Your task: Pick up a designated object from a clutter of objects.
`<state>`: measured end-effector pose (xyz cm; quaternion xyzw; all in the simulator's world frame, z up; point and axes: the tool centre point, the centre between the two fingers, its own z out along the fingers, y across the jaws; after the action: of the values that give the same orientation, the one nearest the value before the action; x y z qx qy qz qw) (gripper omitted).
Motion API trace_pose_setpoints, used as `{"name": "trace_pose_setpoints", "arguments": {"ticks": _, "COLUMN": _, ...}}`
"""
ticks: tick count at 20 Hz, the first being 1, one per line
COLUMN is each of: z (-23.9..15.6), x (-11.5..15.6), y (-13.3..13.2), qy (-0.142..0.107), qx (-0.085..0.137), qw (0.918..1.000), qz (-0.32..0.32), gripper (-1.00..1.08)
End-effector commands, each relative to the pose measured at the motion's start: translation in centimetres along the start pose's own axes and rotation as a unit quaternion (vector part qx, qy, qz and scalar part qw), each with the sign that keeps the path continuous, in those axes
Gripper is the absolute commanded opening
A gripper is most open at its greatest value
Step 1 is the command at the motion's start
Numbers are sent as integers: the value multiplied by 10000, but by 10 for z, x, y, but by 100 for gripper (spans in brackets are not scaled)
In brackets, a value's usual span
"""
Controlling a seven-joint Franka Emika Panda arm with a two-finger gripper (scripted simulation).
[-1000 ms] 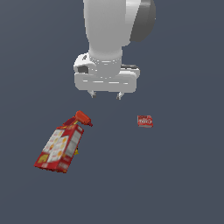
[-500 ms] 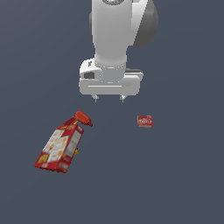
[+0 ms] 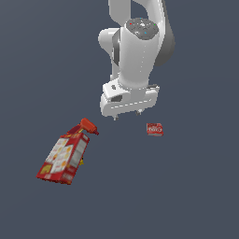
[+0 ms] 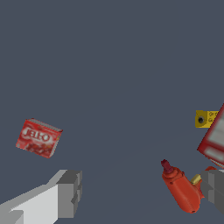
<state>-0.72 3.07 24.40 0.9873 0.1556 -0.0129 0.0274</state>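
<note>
Red small box [image 3: 154, 129] w/ a white logo patch lies flat on the dark grey bench [image 3: 196, 196], just off to one side of the pincer [image 3: 127, 115] and lower in the exterior view, toward the exterior view's right; nothing touches it. In the wrist view the same box [image 4: 38, 137] sits apart from the nearer finger [image 4: 69, 193], clear bench between them. Pincer is released: the two fingertips stand well apart, w/ nothing between them, and it hangs above the bench under the white arm [image 3: 137, 51]. On the pincer's other side, toward the exterior view's left, lies the rest of the pile: a big red, yellow and white carton [image 3: 63, 158] lying tilted on the bench, and a red-capped bottle [image 3: 87, 126] at its upper end, touching or nearly touching it; can't tell which. Wrist view shows the bottle [image 4: 180, 189] lying on its side close to the far finger [image 4: 214, 189], cap end pointing away from the carton [image 4: 214, 142], only a corner of the carton in shot. A small yellow piece [image 4: 205, 118] w/ a dark hole shows beside the carton edge; can't tell what it is. Carton and bottle are well apart from the small box, w/ the pincer roughly between the two groups.
</note>
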Motion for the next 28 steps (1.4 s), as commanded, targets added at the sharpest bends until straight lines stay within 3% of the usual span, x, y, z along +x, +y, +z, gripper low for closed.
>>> {"name": "trace_pose_setpoints", "arguments": {"ticks": 1, "z": 16, "x": 4, "y": -15, "qy": 6, "qx": -25, "qw": 9988, "qz": -498, "gripper": 100}}
{"name": "trace_pose_setpoints", "arguments": {"ticks": 6, "z": 48, "x": 8, "y": -48, "qy": 26, "qx": -55, "qw": 9884, "qz": -1521, "gripper": 100}}
{"name": "trace_pose_setpoints", "arguments": {"ticks": 11, "z": 80, "x": 9, "y": -83, "qy": 57, "qx": -57, "qw": 9673, "qz": -2534, "gripper": 100}}
{"name": "trace_pose_setpoints", "arguments": {"ticks": 15, "z": 104, "x": 6, "y": -111, "qy": 93, "qx": -38, "qw": 9429, "qz": -3328, "gripper": 100}}
{"name": "trace_pose_setpoints", "arguments": {"ticks": 20, "z": 131, "x": -2, "y": -147, "qy": 151, "qx": 5, "qw": 9048, "qz": -4255, "gripper": 100}}
{"name": "trace_pose_setpoints", "arguments": {"ticks": 24, "z": 148, "x": -9, "y": -169, "qy": 199, "qx": 44, "qw": 8760, "qz": -4819, "gripper": 100}}
{"name": "trace_pose_setpoints", "arguments": {"ticks": 28, "z": 159, "x": -15, "y": -186, "qy": 239, "qx": 78, "qw": 8526, "qz": -5219, "gripper": 100}}
